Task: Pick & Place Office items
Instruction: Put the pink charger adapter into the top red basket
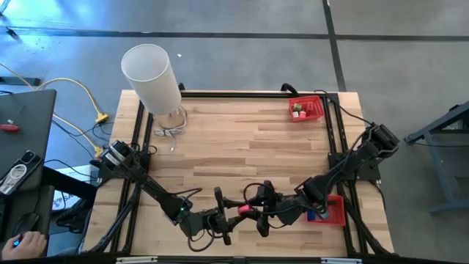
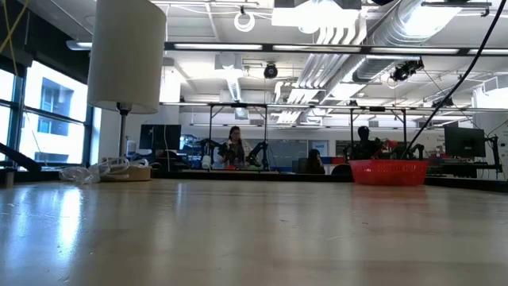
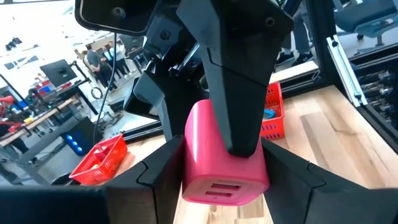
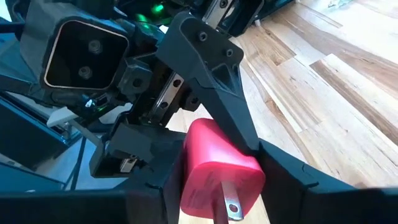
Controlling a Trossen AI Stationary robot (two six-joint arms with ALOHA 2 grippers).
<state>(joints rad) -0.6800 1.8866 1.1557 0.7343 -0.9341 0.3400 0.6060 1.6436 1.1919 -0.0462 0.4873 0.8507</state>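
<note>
Near the front edge of the bench [image 1: 249, 147], mid-width, a pink plug-in charger [image 3: 224, 158] hangs between both arms. The left tool [image 3: 221, 180] pinches its body from either side, USB end towards that wrist; the right tool [image 4: 221, 180] clamps the same block at the prong end. It looks a small, rigid, light plastic cube with smooth, probably slippery faces. The flat opposite sides are best to take; the metal prongs [image 4: 229, 205] should be left clear.

Pink plug-in charger block [image 3: 221, 163], metal prong showing, raised above the table's near edge, held between both arms
</note>
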